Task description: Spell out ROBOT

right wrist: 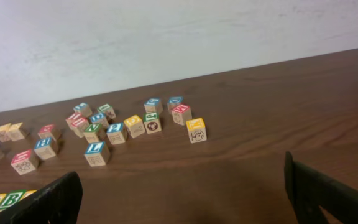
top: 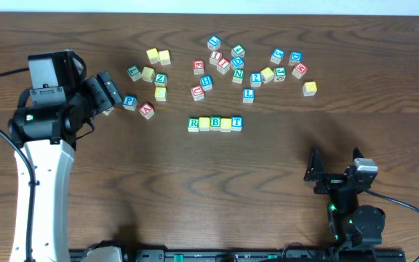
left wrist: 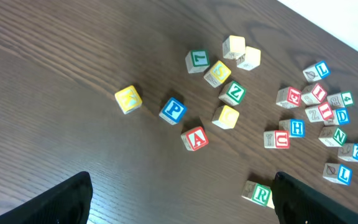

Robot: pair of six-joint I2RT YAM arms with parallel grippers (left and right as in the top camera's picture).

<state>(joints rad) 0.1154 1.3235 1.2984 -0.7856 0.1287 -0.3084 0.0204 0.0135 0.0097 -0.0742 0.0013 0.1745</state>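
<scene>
A row of letter blocks (top: 215, 124) lies mid-table, reading R, a yellow block, B, a yellow block, T. Its green R block (left wrist: 260, 195) shows at the lower right of the left wrist view, and its left end (right wrist: 5, 200) shows at the lower left of the right wrist view. My left gripper (top: 106, 91) is open and empty, raised at the left of the table near a blue P block (left wrist: 173, 110), a red A block (left wrist: 195, 138) and a yellow block (left wrist: 128, 99). My right gripper (top: 335, 169) is open and empty near the front right.
Several loose letter blocks lie scattered along the back of the table (top: 238, 62), among them a blue L (top: 248, 94), a blue H (top: 206, 81) and a lone yellow block (top: 310, 88). The white left arm (top: 46, 175) stands at the left edge.
</scene>
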